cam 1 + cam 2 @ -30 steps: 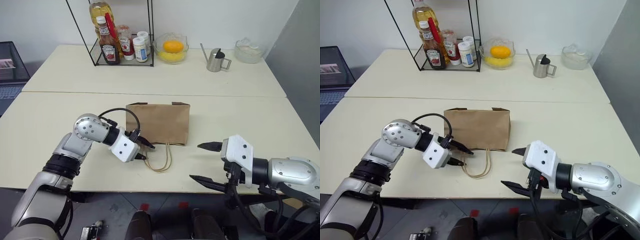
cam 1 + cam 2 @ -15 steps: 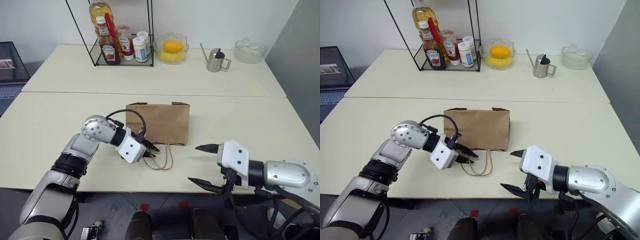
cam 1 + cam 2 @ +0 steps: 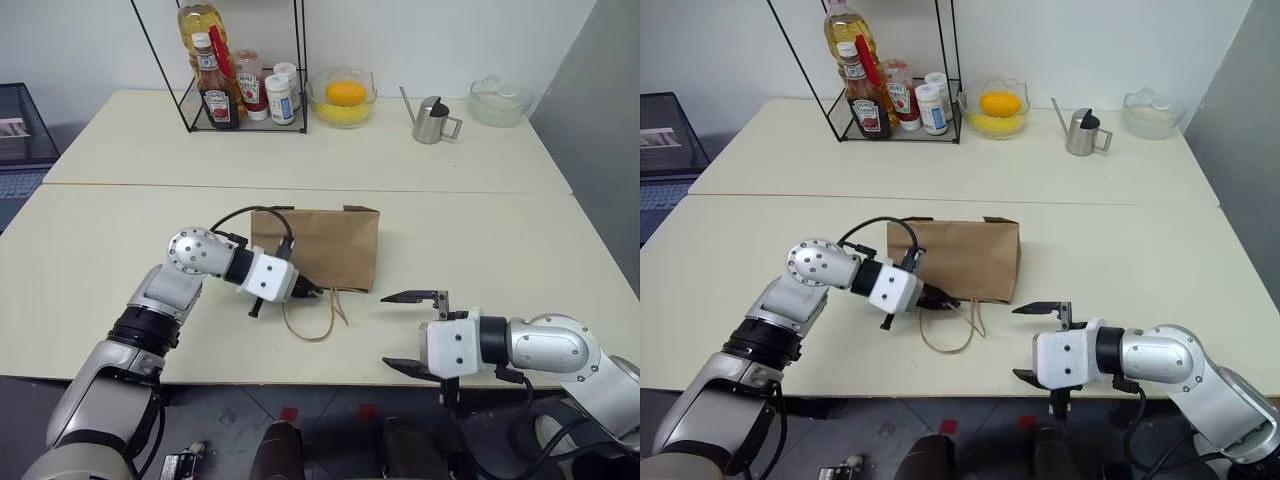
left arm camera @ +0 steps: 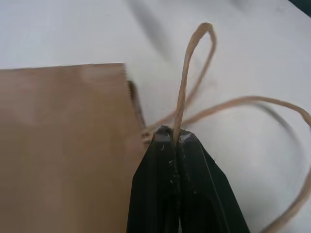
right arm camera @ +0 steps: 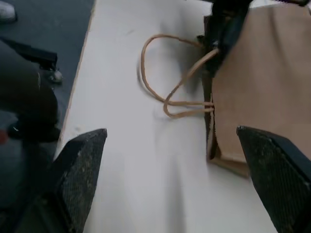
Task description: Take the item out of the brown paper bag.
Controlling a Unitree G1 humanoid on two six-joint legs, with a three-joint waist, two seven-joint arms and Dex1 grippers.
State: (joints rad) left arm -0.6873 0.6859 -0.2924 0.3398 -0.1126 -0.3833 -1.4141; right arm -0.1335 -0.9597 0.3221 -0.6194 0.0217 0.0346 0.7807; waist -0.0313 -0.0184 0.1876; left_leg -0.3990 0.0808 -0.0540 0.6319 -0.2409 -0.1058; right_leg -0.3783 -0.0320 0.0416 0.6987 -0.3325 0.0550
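Note:
The brown paper bag (image 3: 325,245) lies flat on the near table, its mouth and two tan loop handles (image 3: 315,318) facing the front edge. My left gripper (image 4: 174,138) is shut on one handle right at the bag's mouth, and the cord rises out between the black fingertips. It is at the middle of the bag's near edge in the head views (image 3: 308,293). My right gripper (image 3: 405,332) stands open to the right of the handles, near the table's front edge, with nothing between its fingers (image 5: 82,170). The item is hidden.
At the back left a wire rack (image 3: 240,75) holds an oil bottle, ketchup and jars. A glass bowl of fruit (image 3: 343,95), a small metal pitcher (image 3: 432,120) and another glass bowl (image 3: 497,100) line the far table. The table's front edge (image 3: 340,378) runs just under my right gripper.
My left gripper moved in to the bag's mouth and shut on one handle. My right gripper rolled and sank lower near the front edge, staying open.

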